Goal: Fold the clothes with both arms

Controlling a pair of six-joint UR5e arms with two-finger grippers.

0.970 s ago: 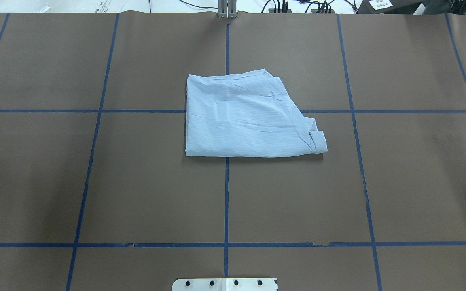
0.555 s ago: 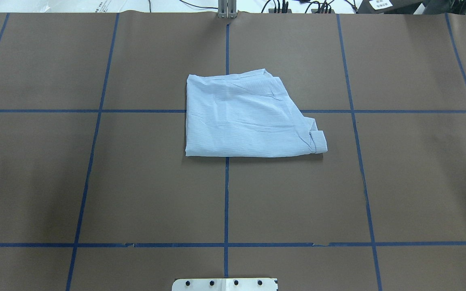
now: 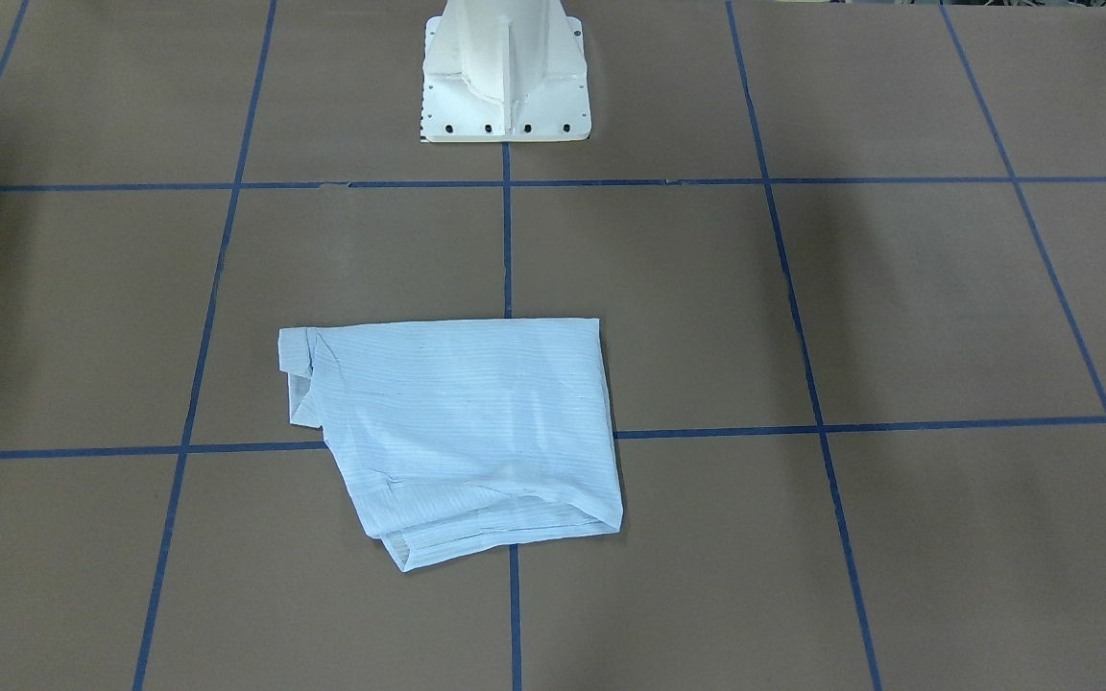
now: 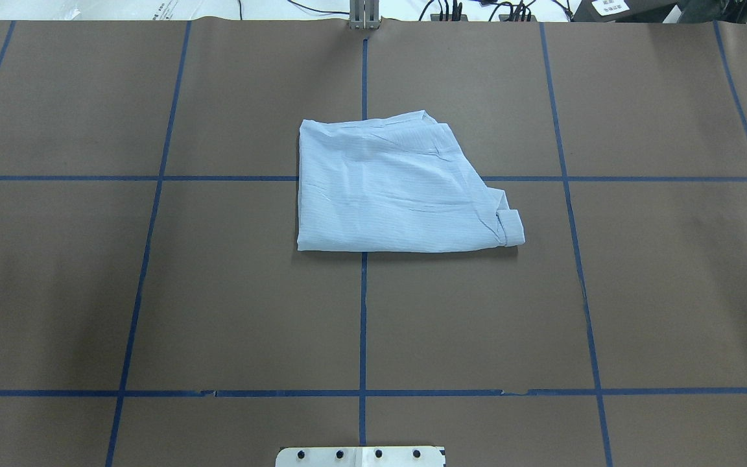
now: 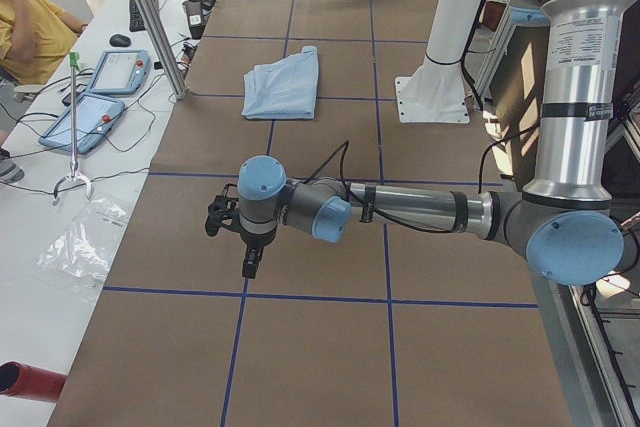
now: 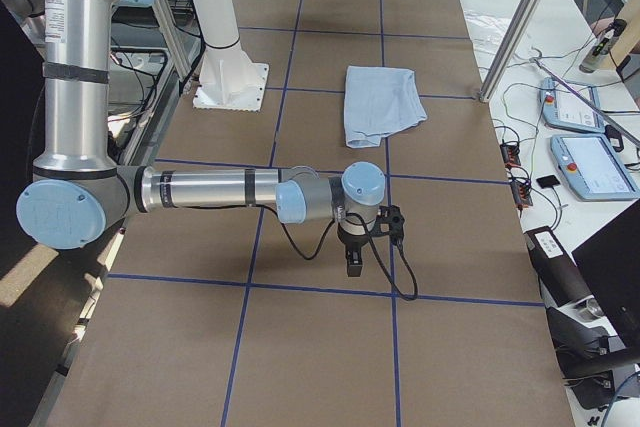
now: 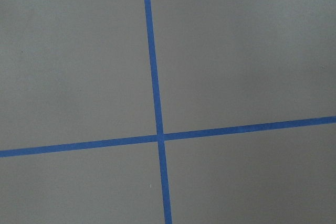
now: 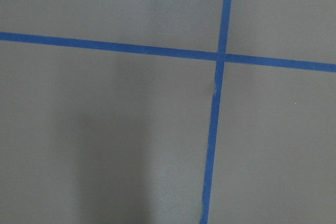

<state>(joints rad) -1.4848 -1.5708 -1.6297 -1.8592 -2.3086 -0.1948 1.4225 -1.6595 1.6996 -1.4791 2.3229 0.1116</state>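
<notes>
You see nothing shift over the last second: the shirt (image 4: 399, 185) keeps the same folded outline and the same creases as in both earlier overhead views, and nothing else enters that view then or now. It lies flat near the middle of the brown counter (image 4: 218, 311), across a crossing of the blue tape (image 4: 362, 324), with a cuff (image 4: 510, 227) poking out at the corner nearest the robot's right. Your left gripper (image 5: 250, 263) hangs pointing down over the bare counter, well apart from the shirt toward one end, and the right gripper (image 6: 354, 263) does likewise toward the other end. Only the side views show them, so you cannot tell how far either is open; neither is near any cloth. I judge the folding done or nearly so, bar that loose cuff and the slanted edge beside it
</notes>
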